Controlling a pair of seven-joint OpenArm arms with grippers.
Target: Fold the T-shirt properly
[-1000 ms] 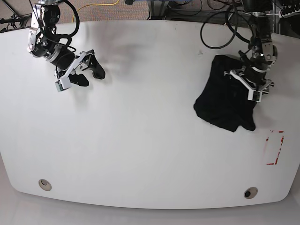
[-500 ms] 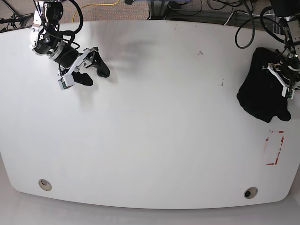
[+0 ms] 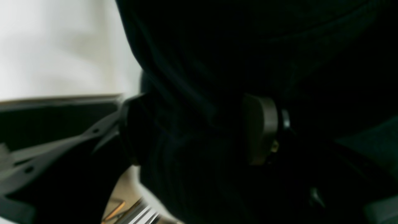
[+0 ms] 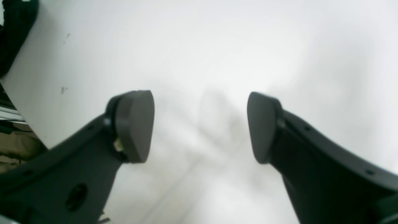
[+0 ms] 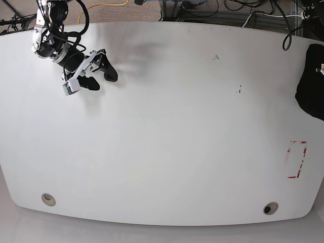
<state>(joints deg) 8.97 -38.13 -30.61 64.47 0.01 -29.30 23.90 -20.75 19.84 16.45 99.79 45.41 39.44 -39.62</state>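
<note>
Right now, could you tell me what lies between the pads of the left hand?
Bunched black T-shirt fills the gap of the left hand, covering most of the near pad. Whether anything lies behind the cloth cannot be seen.

Worktop (image 5: 162,152) is wide open thru the middle, front & back, a claw could pass anywhere there. Only stuff in the way: right claw (image 5: 99,75) hanging over the far corner, and the T-shirt (image 5: 310,88) bunched at the opposite edge, plus cables (image 5: 263,15) behind.
</note>
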